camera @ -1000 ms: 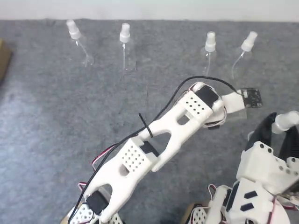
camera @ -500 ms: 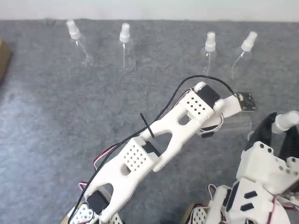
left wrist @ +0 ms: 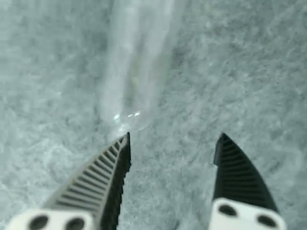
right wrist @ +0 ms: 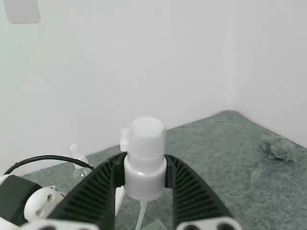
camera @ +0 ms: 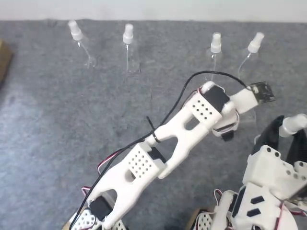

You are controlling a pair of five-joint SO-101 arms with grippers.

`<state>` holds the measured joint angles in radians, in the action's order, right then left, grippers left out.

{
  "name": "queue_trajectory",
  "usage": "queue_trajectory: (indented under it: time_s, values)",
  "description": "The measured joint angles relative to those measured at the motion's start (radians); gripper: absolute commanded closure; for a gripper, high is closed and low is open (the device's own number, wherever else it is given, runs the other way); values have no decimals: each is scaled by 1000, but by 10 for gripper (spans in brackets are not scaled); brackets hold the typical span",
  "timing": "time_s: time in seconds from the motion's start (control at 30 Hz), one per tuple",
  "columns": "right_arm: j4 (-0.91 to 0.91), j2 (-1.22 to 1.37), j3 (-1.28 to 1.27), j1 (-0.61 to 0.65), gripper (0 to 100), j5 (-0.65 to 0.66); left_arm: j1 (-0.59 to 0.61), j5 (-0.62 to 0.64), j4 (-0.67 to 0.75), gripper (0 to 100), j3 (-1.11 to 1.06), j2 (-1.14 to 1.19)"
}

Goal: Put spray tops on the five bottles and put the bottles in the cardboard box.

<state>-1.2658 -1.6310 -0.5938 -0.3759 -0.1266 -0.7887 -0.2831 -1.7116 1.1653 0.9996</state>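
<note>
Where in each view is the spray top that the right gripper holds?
High view: near the right edge, spray top held in the right gripper.
Right wrist view: in the middle, clamped.
Left wrist view: a clear bottle instead.
Shared landmark: the grey mat.

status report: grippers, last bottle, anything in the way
Left gripper open, a fingertip beside the clear bottle. Right gripper shut on a spray top, held up. Four capped bottles at the back, out of the way.
</note>
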Motion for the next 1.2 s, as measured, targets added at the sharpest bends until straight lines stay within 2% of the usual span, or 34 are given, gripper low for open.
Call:
queue_trajectory:
  time_s: [0.2, 0.4, 0.57, 0.77, 0.87, 1.1, 1.2]
  values:
    - [0, 0, 0, 0, 990, 0, -6, 0, 149, 707, 5, 101]
    - [0, 0, 0, 0, 990, 0, 46, 0, 275, 709, 5, 147]
    - [0, 0, 0, 0, 990, 0, 46, 0, 270, 710, 12, 147]
    - [0, 0, 0, 0, 990, 0, 0, 0, 146, 727, 157, 147]
    - [0, 0, 0, 0, 990, 0, -2, 9, 127, 750, 230, 147]
    - [0, 0, 0, 0, 990, 0, 31, 37, 249, 744, 247, 235]
    - [0, 0, 0, 0, 990, 0, 46, 37, 288, 701, 247, 278]
